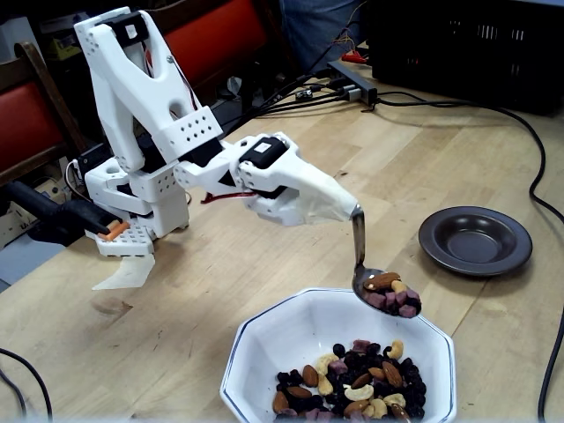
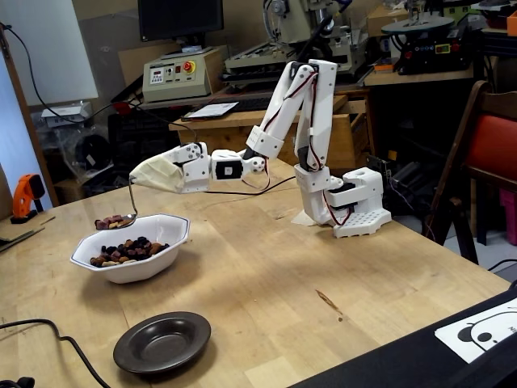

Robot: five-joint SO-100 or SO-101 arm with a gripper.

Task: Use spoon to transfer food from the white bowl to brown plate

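Your claw is wrapped in a pale covering, so you cannot tell how its jaws stand; the spoon hangs from its tip by the handle. The spoon carries a load of food clear above the white bowl, over the bowl's far rim in a fixed view. More food remains in the bowl. The brown plate sits apart from the bowl, out on the open worktop.
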